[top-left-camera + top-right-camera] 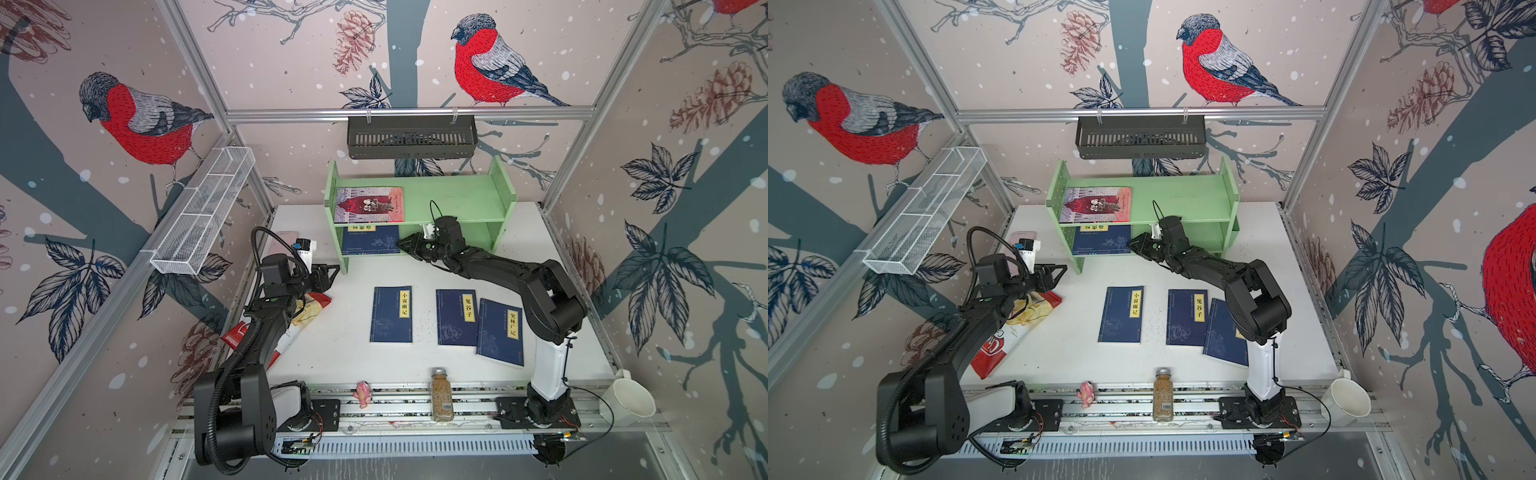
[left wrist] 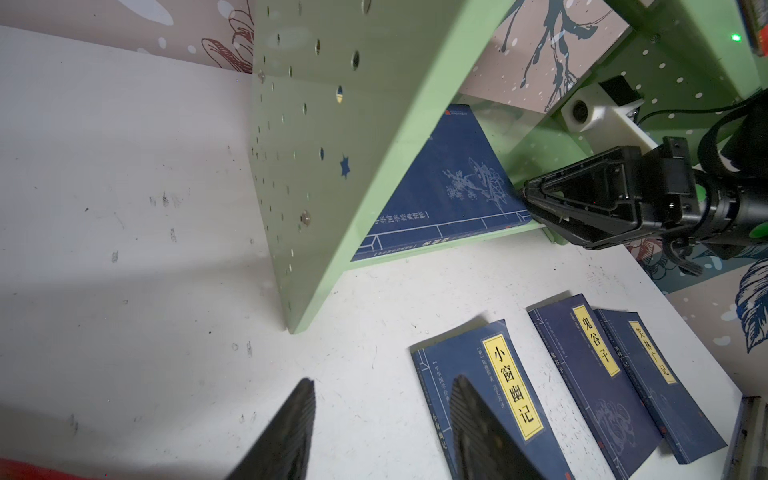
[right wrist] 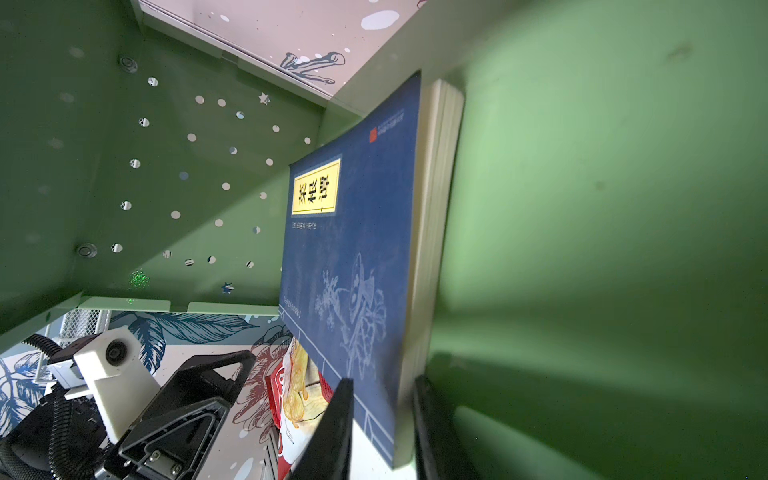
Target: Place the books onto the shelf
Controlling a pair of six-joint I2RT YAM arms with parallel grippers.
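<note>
At the back of the white table (image 1: 353, 357), light green two-tier shelf (image 1: 453, 199). Flat on top tier, pink-red book (image 1: 369, 204); below, navy book (image 1: 370, 241), yellow label, lengthwise along shelf, corner clamped by right gripper (image 1: 401, 245). Three navy books (image 1: 391, 314) lying in front, pointing shelfward. Left gripper (image 1: 334, 274) parted, empty.

Bench (image 1: 353, 361): white top, speckled and scuffed. A green two-tier shelf (image 1: 457, 199) stands on it at rear centre. The upper tier carries a red book (image 1: 369, 204) lying flat at the left end. The lower tier carries a navy book (image 1: 370, 241) lying flat directly beneath. Three more navy books lie face up in a row on the bench in front of the shelf. The left book (image 1: 392, 314) lies apart, while the middle book (image 1: 456, 318) and right book (image 1: 500, 332) overlap at their edges. A snack bag (image 1: 316, 305) lies at the left side and a pink slab (image 1: 1020, 237) at rear left.
</note>
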